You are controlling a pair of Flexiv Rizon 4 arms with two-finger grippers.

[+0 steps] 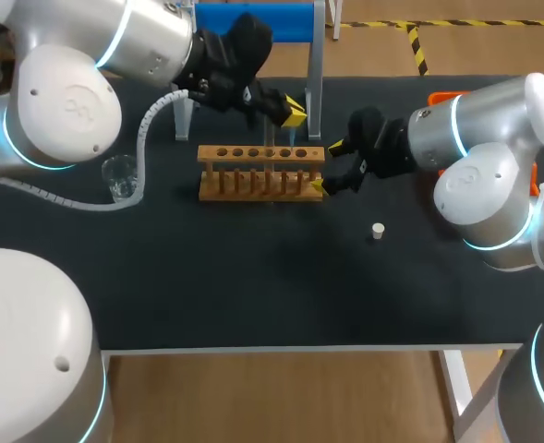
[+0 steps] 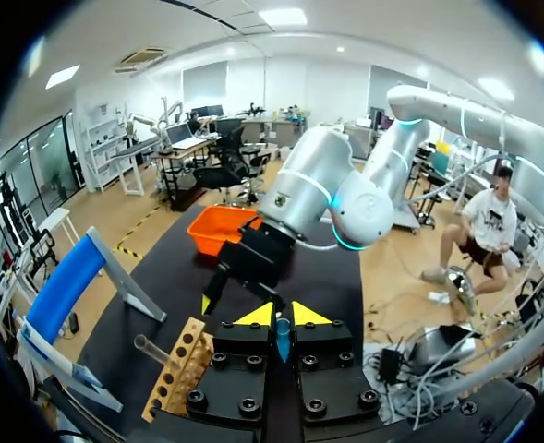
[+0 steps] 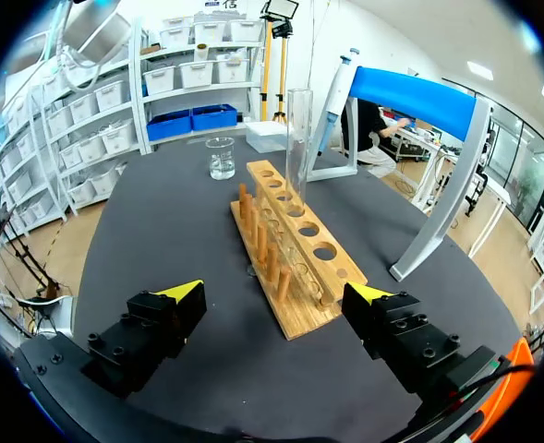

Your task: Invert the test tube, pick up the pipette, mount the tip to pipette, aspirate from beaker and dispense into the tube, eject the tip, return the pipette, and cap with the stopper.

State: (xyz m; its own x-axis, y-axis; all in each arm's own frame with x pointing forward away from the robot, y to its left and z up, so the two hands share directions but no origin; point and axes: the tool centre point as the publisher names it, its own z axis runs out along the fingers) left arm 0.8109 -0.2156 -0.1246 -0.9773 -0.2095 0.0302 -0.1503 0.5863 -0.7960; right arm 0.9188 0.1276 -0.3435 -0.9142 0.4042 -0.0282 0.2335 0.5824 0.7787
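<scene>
1 test tube point(image 1: 293, 138) stands upright in the 1 wooden rack point(image 1: 253, 185) at frame centre; the pipette is clenched in the left gripper point(image 1: 292, 115). The right gripper point(image 1: 327, 166) gapes at the rack's right end, holding nothing. 1 beaker point(image 1: 119, 177) sits centre-left, and 1 stopper point(image 1: 378, 231) lies right of centre.

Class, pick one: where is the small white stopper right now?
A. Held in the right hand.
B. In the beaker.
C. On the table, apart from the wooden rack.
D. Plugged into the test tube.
C: the stopper sits alone on the table, clear of the rack.
</scene>
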